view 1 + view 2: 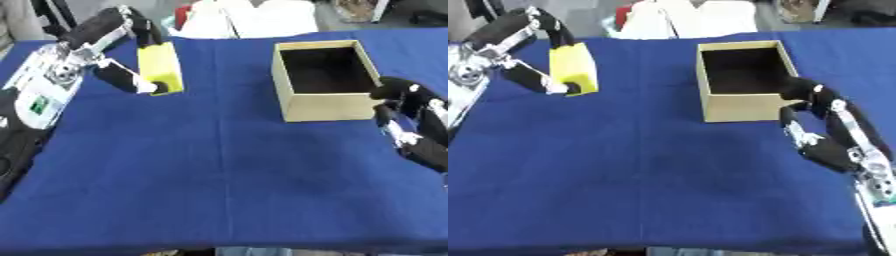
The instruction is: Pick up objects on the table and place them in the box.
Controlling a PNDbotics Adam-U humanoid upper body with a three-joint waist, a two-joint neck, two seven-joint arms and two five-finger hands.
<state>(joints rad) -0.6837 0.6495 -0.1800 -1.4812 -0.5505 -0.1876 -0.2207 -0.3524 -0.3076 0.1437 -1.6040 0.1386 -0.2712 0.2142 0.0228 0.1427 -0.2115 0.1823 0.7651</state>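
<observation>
A yellow block (162, 68) hangs at the far left of the blue table, pinched between the fingers and thumb of my left hand (122, 42). The open cardboard box (322, 80) stands at the far right, its inside dark and bare as far as I can see. My right hand (824, 125) sits beside the box's near right corner, fingers curled, holding nothing; one fingertip lies close to the box wall.
The blue cloth (219, 170) covers the whole table. White bags or papers (249, 17) lie beyond the far edge. My left arm (39, 95) runs along the left side.
</observation>
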